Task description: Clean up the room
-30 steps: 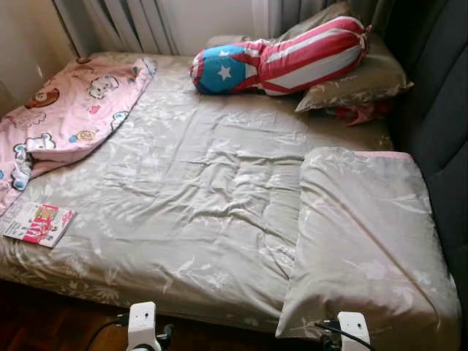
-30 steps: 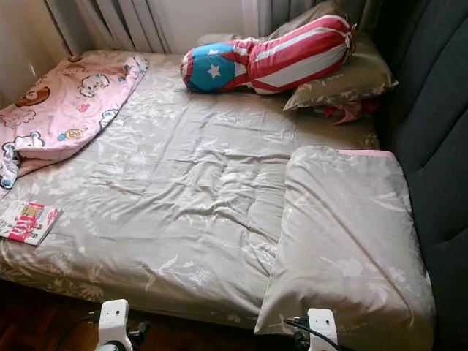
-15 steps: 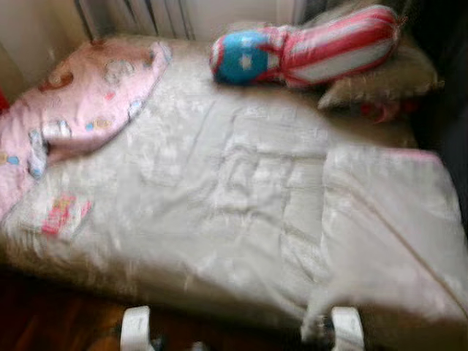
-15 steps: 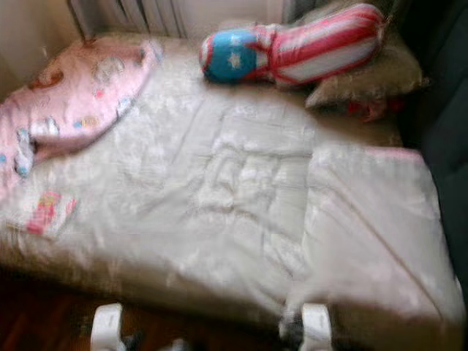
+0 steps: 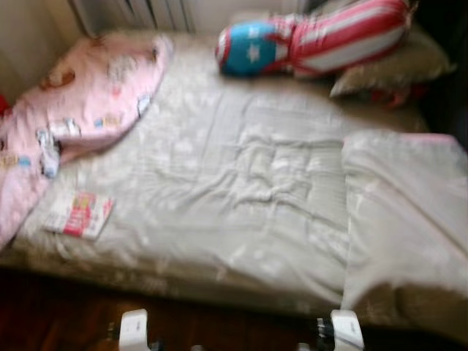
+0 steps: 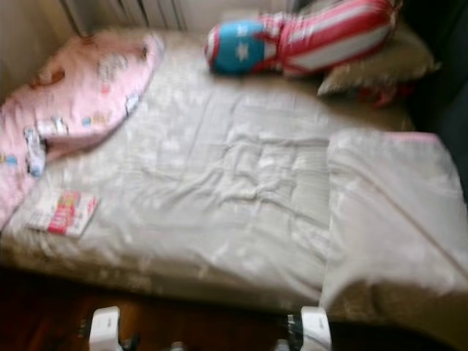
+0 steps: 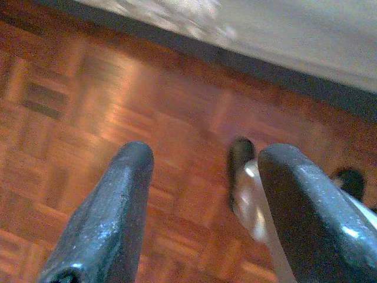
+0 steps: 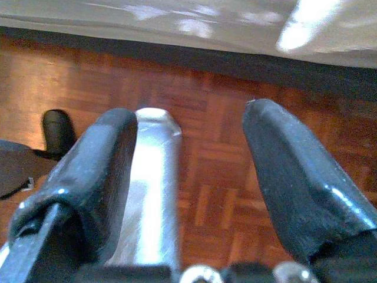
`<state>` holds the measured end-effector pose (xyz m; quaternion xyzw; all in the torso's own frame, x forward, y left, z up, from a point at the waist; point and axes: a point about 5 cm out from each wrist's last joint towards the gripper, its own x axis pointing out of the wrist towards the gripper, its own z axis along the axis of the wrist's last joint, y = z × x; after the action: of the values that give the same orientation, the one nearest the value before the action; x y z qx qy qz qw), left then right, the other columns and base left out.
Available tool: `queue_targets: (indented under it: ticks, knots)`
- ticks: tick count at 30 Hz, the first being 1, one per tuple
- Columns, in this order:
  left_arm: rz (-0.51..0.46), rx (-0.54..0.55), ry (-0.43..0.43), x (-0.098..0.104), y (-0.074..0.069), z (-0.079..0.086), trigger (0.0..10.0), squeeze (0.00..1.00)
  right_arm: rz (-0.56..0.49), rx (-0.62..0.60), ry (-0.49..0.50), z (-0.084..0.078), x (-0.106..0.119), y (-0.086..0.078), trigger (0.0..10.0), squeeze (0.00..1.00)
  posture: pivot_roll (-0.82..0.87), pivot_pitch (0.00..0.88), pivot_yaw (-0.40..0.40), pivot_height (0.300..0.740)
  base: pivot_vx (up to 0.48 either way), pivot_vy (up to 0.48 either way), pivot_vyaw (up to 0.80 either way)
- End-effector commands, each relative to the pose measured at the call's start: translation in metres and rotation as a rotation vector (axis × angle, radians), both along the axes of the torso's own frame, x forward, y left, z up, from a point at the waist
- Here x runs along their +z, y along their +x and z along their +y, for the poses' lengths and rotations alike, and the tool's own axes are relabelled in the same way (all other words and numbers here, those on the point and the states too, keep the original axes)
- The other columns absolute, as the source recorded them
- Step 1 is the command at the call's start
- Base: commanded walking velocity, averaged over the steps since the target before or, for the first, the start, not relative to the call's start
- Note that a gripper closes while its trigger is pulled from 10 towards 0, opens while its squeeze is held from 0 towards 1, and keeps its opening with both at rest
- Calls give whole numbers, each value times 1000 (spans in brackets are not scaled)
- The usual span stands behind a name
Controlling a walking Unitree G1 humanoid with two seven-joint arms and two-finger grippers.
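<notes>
A bed with a grey flowered sheet [image 5: 241,183] lies before me, blurred. A pink cartoon-print blanket [image 5: 80,95] is bunched at its left side. Near the front left edge lies a pink and white booklet [image 5: 79,214]. A stars-and-stripes bolster [image 5: 314,40] rests at the back on a grey pillow [image 5: 395,69]. A folded grey cover [image 5: 406,212] lies at the front right. Both arms hang low in front of the bed. My left gripper [image 7: 206,154] is open over the parquet floor, holding nothing. My right gripper [image 8: 191,115] is open too, also over the floor.
Dark parquet floor [image 5: 66,307] runs along the bed's front edge. A dark upholstered headboard [image 6: 450,95] stands on the right. Curtains [image 5: 139,11] and a wall close off the back. In the wrist views, silver parts of my legs [image 8: 152,194] are below the fingers.
The whole picture has shifted right and a little up with blur, so the camera has moved. Nothing on the bed has moved, and both grippers still hang low.
</notes>
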<state>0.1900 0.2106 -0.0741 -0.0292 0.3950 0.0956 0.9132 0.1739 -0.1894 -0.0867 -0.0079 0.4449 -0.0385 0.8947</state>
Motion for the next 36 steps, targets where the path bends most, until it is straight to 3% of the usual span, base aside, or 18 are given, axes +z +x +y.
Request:
queue_targets:
  ticks: [1,20,36]
  knots:
    - [45,2,-8,-6,-10,-4,10000,0,45,-12,-14,-7,-5,-13,10000,0,-107,196,44,740,0,465,0]
    - [47,15,-10,-7,-11,-4,10000,0,39,4,-17,-4,-5,-11,10000,0,-91,205,32,740,0,458,0]
    - [46,13,-10,-7,-12,-4,10000,0,46,10,-21,-8,-8,-23,10000,0,-90,206,32,740,0,436,0]
